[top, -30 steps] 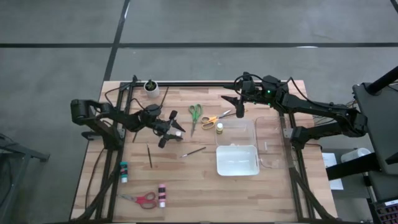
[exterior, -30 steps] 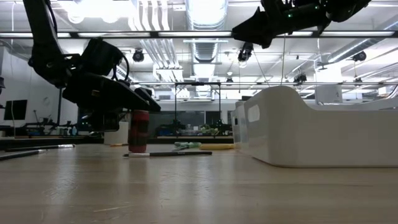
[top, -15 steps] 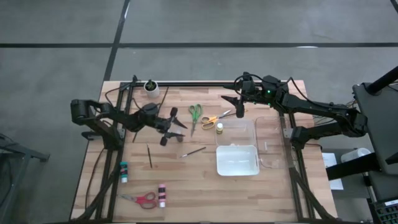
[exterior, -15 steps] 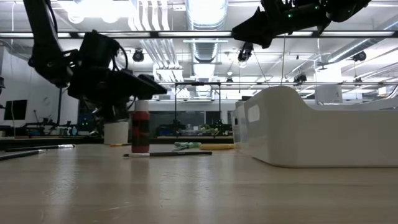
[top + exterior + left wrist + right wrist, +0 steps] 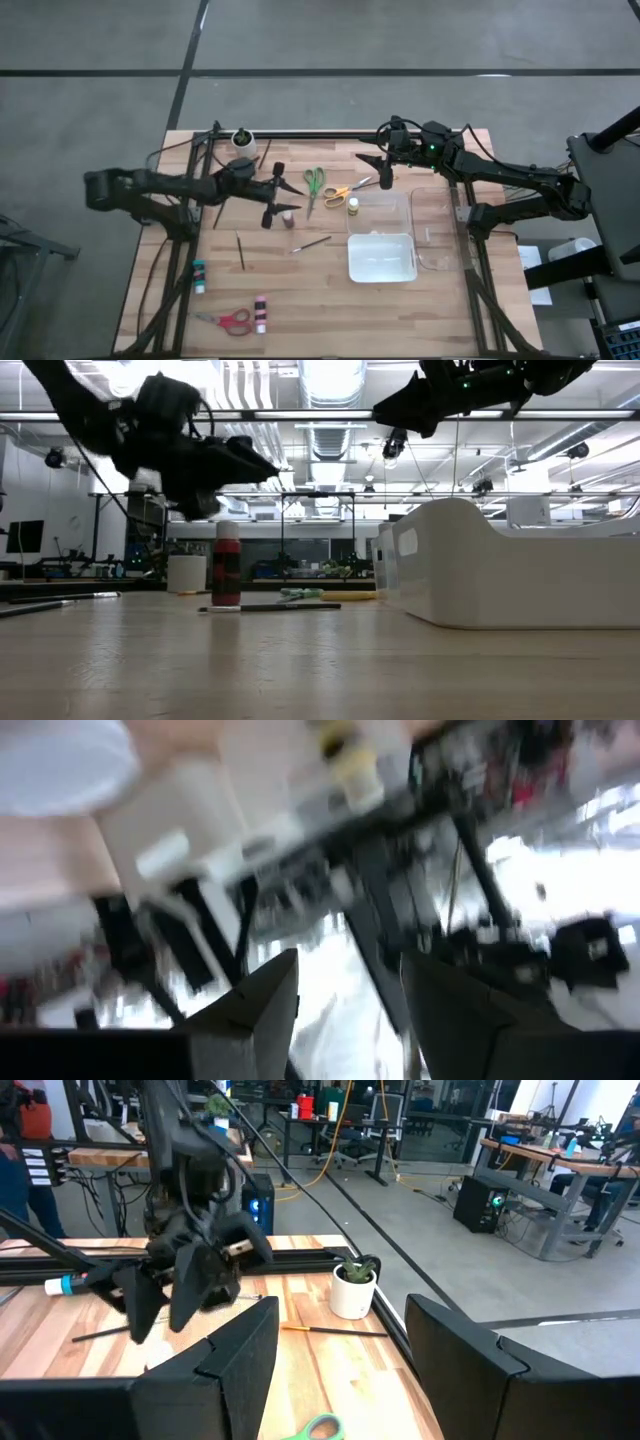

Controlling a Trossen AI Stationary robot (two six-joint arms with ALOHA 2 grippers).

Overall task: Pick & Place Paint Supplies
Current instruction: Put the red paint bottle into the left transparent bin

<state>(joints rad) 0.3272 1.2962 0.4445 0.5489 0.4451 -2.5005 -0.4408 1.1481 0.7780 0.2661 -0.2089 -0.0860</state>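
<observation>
A: What lies nearest the front edge of the tabletop (image 5: pixel 330 310)?
B: 1 pair of red-handled scissors (image 5: pixel 229 320) with a red paint bottle (image 5: pixel 261 313) just beside them. A little farther back, a teal bottle (image 5: pixel 199 275) lies near the left edge.

A: And mid-table?
B: 2 thin brushes (image 5: pixel 240 250), and the white tray (image 5: pixel 381 257) with a clear bin (image 5: pixel 440 232) to its right. 1 dark red bottle (image 5: pixel 288 217) stands upright on the wood, just beside the left gripper (image 5: pixel 273 195).

A: Is that bottle held?
B: No. The left gripper hangs above the tabletop, its fingers apart with nothing between them.

A: Farther back?
B: Green scissors (image 5: pixel 314 182), yellow scissors (image 5: pixel 343 190) and a pale-capped yellow bottle (image 5: pixel 353 205) lie close together. The right gripper (image 5: pixel 384 170) hovers above them, fingers spread and empty. 1 small white cup (image 5: pixel 242 139) sits at the far edge.
</observation>
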